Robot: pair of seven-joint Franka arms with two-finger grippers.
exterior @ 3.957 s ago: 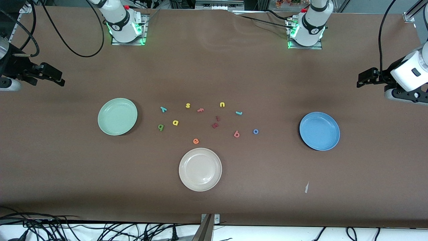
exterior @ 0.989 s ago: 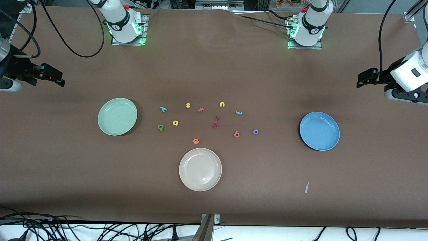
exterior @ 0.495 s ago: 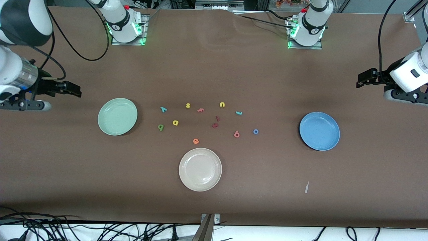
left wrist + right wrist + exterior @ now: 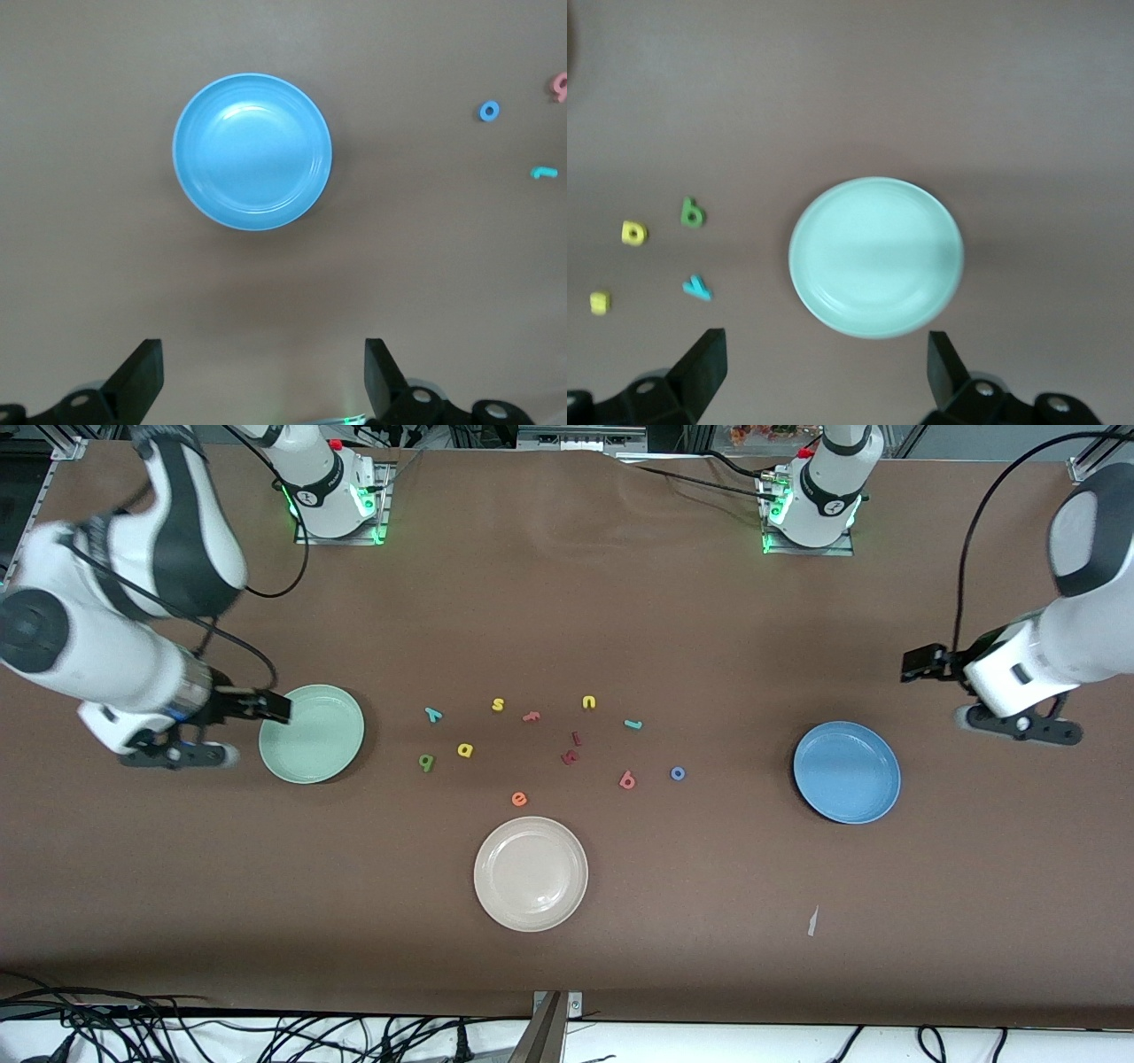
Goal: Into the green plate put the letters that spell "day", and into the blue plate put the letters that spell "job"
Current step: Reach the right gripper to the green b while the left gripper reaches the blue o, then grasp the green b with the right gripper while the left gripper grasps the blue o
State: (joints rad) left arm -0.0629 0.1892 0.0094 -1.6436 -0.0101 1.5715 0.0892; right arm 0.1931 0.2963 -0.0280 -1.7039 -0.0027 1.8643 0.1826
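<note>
Lying loose on the brown table [image 4: 567, 974] between two plates, all six wanted letters, none in a plate yet. Toward the right arm's end: teal "y" [image 4: 432, 714], yellow "a" [image 4: 465, 750] nearer the front camera, olive-green "d" [image 4: 426, 762] just beside that and nearest the green plate [image 4: 311, 733]. Toward the left arm's end: teal "j" [image 4: 633, 724], pinkish-red "b" [image 4: 627, 780] nearer the front camera, blue "o" [image 4: 678, 773] beside it, closest of the three to the blue plate [image 4: 847, 772]. Both plates bare inside, well apart, at either end of the cluster. Mixed among the wanted letters: yellow "s" [image 4: 498, 705], pink piece [image 4: 532, 716], yellow "u" [image 4: 589, 702], two dark red pieces [image 4: 572, 748], orange "e" [image 4: 519, 799]. Nearer the front camera than the "e", a cream plate [image 4: 531, 873], also bare. Near the front edge toward the left arm's end, a small white scrap [image 4: 811, 921]. Hanging over the rim of the green plate, on the side away from the letters, the right gripper [image 4: 275, 707], fingers apart, nothing between them. Hanging over bare table near the blue plate, toward the left arm's end, the left gripper [image 4: 917, 664], fingers likewise spread wide and holding nothing.
</note>
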